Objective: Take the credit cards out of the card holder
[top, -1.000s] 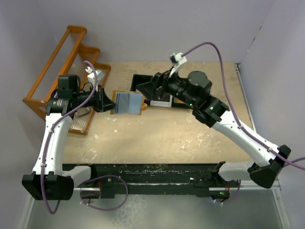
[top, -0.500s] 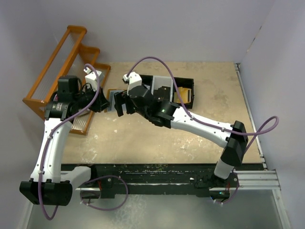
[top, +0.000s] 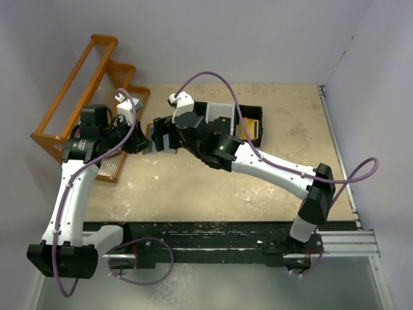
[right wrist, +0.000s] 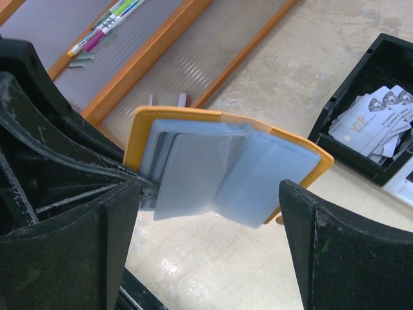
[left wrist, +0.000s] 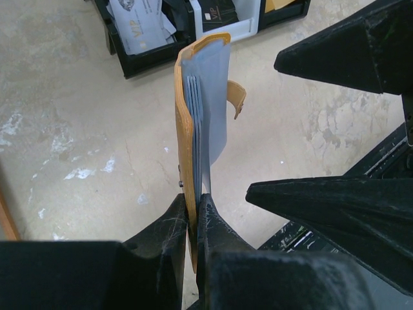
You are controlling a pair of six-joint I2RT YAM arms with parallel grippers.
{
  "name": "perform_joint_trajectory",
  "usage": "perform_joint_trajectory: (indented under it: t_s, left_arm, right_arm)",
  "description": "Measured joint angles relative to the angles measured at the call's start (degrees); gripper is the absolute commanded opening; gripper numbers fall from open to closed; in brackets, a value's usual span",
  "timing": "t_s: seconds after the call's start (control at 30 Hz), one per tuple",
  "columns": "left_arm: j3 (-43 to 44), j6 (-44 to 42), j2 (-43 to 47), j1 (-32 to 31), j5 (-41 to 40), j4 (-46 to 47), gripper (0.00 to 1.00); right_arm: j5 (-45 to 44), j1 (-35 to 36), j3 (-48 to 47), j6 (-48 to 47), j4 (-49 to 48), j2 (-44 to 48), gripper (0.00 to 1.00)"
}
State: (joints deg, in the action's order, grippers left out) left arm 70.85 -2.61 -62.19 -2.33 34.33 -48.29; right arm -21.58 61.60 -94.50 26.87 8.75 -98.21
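**Card holder held up near the desk's far-left corner, between the two grippers**

The card holder [left wrist: 203, 116] is clear of the desk surface. One end of it is pinched between the fingers of the left gripper [left wrist: 195, 203], which is on its left. Its bluish see-through plastic sleeves sit inside it, overlapping one another. The right gripper [right wrist: 210, 187] faces its inner side from the right, fingers spread wide and not touching it. Behind and to the right of both grippers, a tray [top: 261, 123] lies along the middle of the far edge, with loose cards [right wrist: 371, 123] in one compartment. A stepped rack [top: 103, 41] overhangs the left edge at the far-left corner, left of the left gripper, with pens [right wrist: 106, 26] lying in it.
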Motion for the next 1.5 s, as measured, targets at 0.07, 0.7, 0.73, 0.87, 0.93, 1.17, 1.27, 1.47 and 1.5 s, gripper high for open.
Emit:
perform_joint_trajectory:
  t_s: [0.07, 0.7, 0.73, 0.87, 0.93, 1.17, 1.27, 1.47, 1.5]
  left_arm:
    - [-0.6, 0.1, 0.0, 0.0, 0.5, -0.1, 0.0]
    - [-0.9, 1.5, 0.0, 0.0, 2.2, 0.0, 0.0]
    - [-0.9, 1.5, 0.0, 0.0, 2.6, 0.0, 0.0]
    - [-0.3, 1.6, 0.0, 0.0, 4.2, -0.2, 0.0]
    - [0.0, 1.6, 0.0, 0.0, 5.0, -0.2, 0.0]
    - [0.2, 1.6, 0.0, 0.0, 8.2, -0.2, 0.0]
    - [0.2, 1.7, 0.0, 0.0, 11.3, -0.2, 0.0]
    - [0.2, 3.1, -0.1, 0.0, 20.5, 0.0, 0.0]
    - [0.2, 3.5, -0.2, 0.0, 22.7, 0.2, 0.0]
  right_arm:
    - [-0.2, 0.0, -0.1, 0.4, -0.2, -0.2, 0.89]
    - [-5.9, -0.1, 0.0, 0.2, 0.4, -3.3, 0.83]
    - [-6.2, -0.2, 0.5, 0.1, 0.4, -3.0, 0.83]
    - [-7.1, -1.6, 4.1, 0.1, 0.9, -1.3, 0.83]
    - [-7.4, -2.6, 6.1, 0.1, 1.3, 0.2, 0.83]
    - [-6.1, -5.8, 11.9, 0.1, 1.8, 7.8, 0.86]
    - [-1.4, -7.9, 12.9, 0.1, 1.7, 11.1, 0.88]
    - [12.4, -13.5, 13.6, -1.2, 2.5, 16.2, 0.86]
    - [14.4, -14.6, 13.6, -1.9, 3.4, 17.2, 0.86]
